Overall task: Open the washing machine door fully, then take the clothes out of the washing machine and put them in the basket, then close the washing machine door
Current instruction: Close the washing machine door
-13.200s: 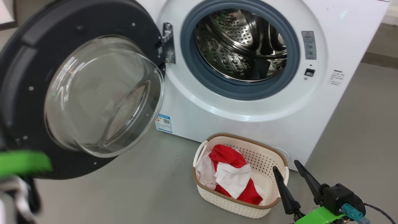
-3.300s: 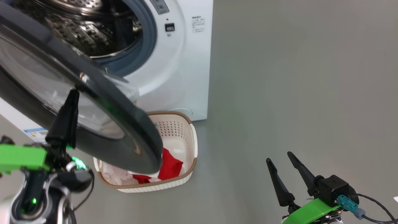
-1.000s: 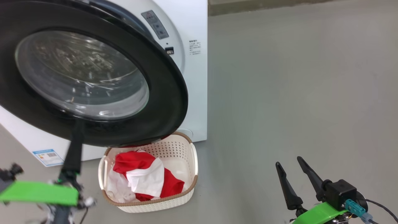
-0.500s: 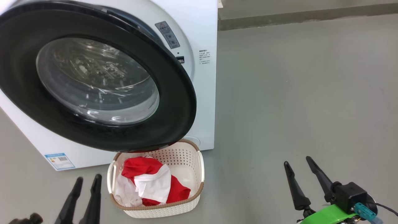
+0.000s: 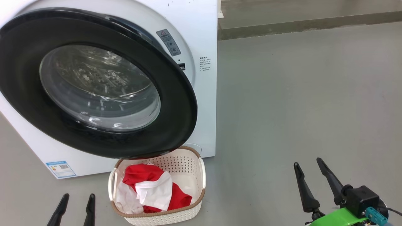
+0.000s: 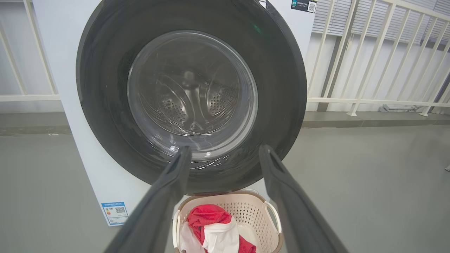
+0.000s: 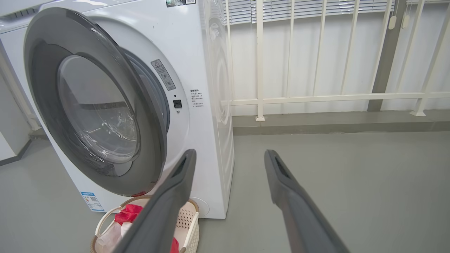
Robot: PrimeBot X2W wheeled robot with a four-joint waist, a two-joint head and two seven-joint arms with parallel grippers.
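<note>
Washing machine door (image 5: 176,103) notes: left pincer (image 5: 78,196) is hovering spread and empty, right pincer (image 5: 307,162) likewise, well apart. The basket (image 5: 185,163) is sitting between them, holding the clothes (image 5: 141,179). Above it the door is hanging ajar against the washing machine (image 5: 201,28).

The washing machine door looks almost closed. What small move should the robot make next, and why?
Probably press the washing machine door gently shut with the left jaws, which stand open and empty nearest it. In the right wrist view its free edge stands off the front of the washing machine, so it is not latched, while the clothes lie in the basket.
</note>
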